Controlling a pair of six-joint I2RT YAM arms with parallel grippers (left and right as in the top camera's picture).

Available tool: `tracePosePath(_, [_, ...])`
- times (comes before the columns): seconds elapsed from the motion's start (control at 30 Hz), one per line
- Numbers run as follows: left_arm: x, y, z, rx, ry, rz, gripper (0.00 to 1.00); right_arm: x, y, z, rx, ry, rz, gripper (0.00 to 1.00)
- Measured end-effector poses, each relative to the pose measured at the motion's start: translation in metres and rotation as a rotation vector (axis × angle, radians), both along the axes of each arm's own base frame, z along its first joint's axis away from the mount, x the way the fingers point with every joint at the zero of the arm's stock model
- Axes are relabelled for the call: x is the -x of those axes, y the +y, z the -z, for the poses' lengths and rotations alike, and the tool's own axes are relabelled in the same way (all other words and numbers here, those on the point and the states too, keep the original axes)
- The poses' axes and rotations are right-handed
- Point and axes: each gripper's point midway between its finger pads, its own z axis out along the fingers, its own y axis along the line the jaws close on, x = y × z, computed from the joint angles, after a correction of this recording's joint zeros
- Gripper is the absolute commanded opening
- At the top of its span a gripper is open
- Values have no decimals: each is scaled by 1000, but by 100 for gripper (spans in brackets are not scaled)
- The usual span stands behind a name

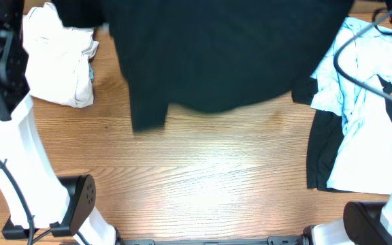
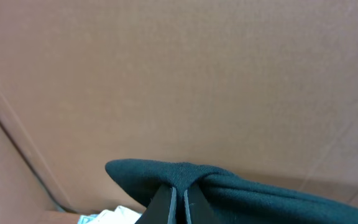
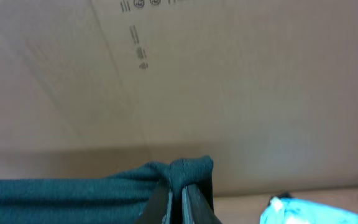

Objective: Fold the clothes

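Black T-shirt (image 1: 216, 54) hung spread above far side of wooden surface (image 1: 203, 170). Left hand (image 2: 180, 198) clenched on one upper edge fold, right hand (image 3: 179, 194) on other. Procedure: hold both grips level, fabric taut; lower evenly to avoid creases. Light blue tee (image 1: 366, 116) lay at right, pale garment (image 1: 60, 61) at left. Cardboard wall (image 2: 166, 74) stood behind.

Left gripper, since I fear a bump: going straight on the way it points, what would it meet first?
The left gripper, shut on a fold of the plain black T-shirt, faces a brown cardboard wall; past the cloth, that wall likely comes first, though depth is unclear.
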Motion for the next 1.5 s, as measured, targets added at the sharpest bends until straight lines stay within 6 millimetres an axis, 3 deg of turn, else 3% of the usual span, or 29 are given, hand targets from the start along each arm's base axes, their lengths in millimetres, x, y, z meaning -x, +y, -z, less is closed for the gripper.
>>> tracePosePath(0.2, [-2,-1,-5,-4,-22,4,4,-3,-1,-9,36,-42,0,4])
tracePosePath(0.3, [-2,-1,3,-6,10,5,4,-2,-1,5,41,16,-3,4])
tracePosePath(0.4, [-7,-1,24,-4,86,6,4,-7,0,36,42,127,-12,4])
tracePosePath(0.53, [-26,0,79,2,269,8,4,-26,4,95,31,314,-35,4])
tracePosePath(0.63, [-39,0,144,8,483,10,4,-41,8,148,13,472,-53,4])
tracePosePath(0.73, [-44,-1,204,21,689,19,4,-41,10,191,-4,615,-64,4])
tracePosePath(0.83, [-38,-6,241,47,828,37,4,-30,10,211,-21,710,-61,4])
tracePosePath(0.9, [-28,-8,252,60,890,41,4,-17,12,218,-37,766,-66,4])
tracePosePath(1.2, [-2,-27,265,140,991,121,4,40,16,245,-101,1021,-85,4])
tracePosePath(1.33, [29,-37,277,157,1082,137,4,57,16,242,-109,1029,-81,4])
tracePosePath(1.5, [83,-41,292,188,1188,119,4,111,17,244,-114,1062,-76,4])
